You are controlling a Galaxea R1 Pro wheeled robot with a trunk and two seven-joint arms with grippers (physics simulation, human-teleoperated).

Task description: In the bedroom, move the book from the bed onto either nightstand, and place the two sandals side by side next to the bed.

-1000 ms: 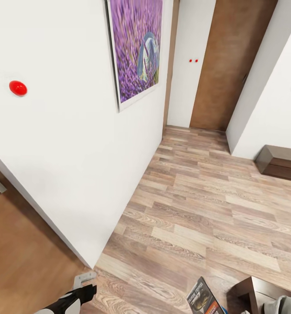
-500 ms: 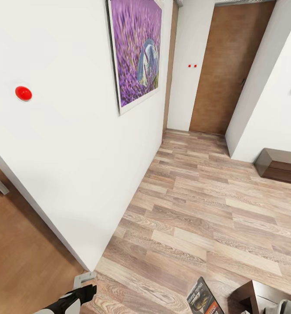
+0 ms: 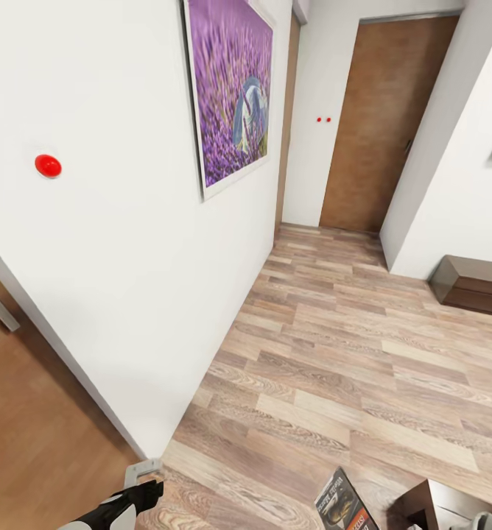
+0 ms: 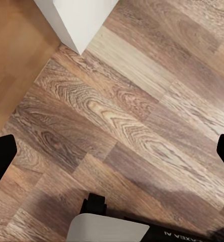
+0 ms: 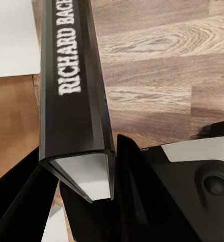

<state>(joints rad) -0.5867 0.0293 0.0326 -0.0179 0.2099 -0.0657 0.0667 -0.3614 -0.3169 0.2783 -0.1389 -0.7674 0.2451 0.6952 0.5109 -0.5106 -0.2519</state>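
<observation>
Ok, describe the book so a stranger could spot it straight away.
Start at the light-brown wood-plank floor and follow it to the near edge of the head view, left of the dark brown wooden corner. There the thick black hardcover book stands up on edge, clamped in the right end effector. White lettering reading RICHARD runs along its spine, and an orange band marks its cover.

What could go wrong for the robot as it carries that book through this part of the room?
The book sits edge-on between the right gripper's fingers, pinched near one end, so a jolt might let it slip onto the floor. The white wall corner stands close to the left gripper, so a turn that way could clip it. No nightstand can be made out here, so more driving probably lies ahead.
</observation>
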